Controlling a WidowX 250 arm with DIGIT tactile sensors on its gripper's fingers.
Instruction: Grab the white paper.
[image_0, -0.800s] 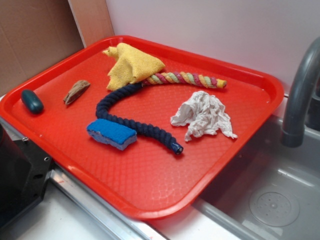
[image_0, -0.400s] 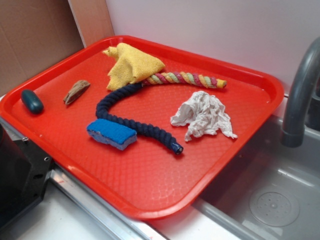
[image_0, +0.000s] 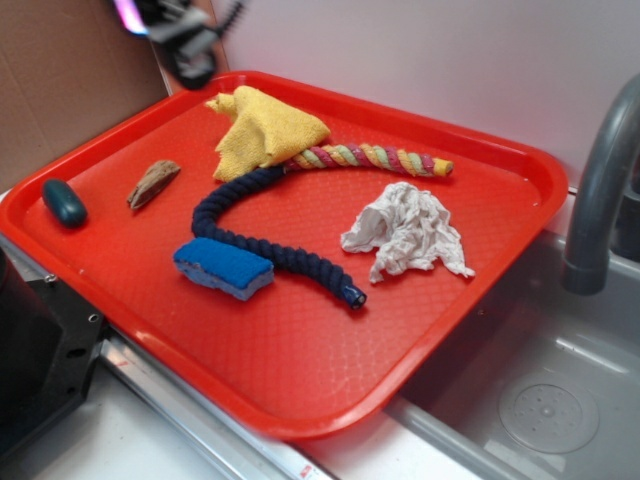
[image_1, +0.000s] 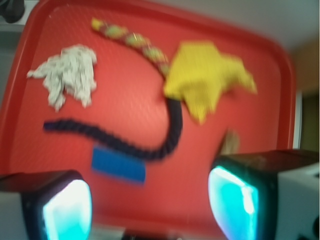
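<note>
Seven objects lay scattered on a red tray (image_0: 520, 190) that rested partly over a sink (image_0: 560, 390), beside a grey faucet (image_0: 600, 190). The white paper (image_0: 408, 232), a crumpled wad with ragged points, sat on the tray's right side toward the faucet, touching nothing else and well apart from the claw (image_0: 190, 45). In the exterior view the claw appeared only as a blurred dark shape at the top edge, above the tray's far left corner and close to the folded yellow cloth (image_0: 262, 130). The wrist view, itself blurred, showed the two fingers (image_1: 240, 197) spread wide with open tray between them, gripping nothing. A multicoloured braided rope (image_0: 375, 157) ran from under the yellow cloth toward the tray's right rim, just behind the paper. A dark blue rope (image_0: 262, 238) curved from the cloth toward the tray's middle, ending near the paper's lower left. A blue sponge (image_0: 224, 266) lay touching that rope's near side. A small brown piece (image_0: 153, 183) and a dark teal oval object (image_0: 64, 201) lay by the left rim.
</note>
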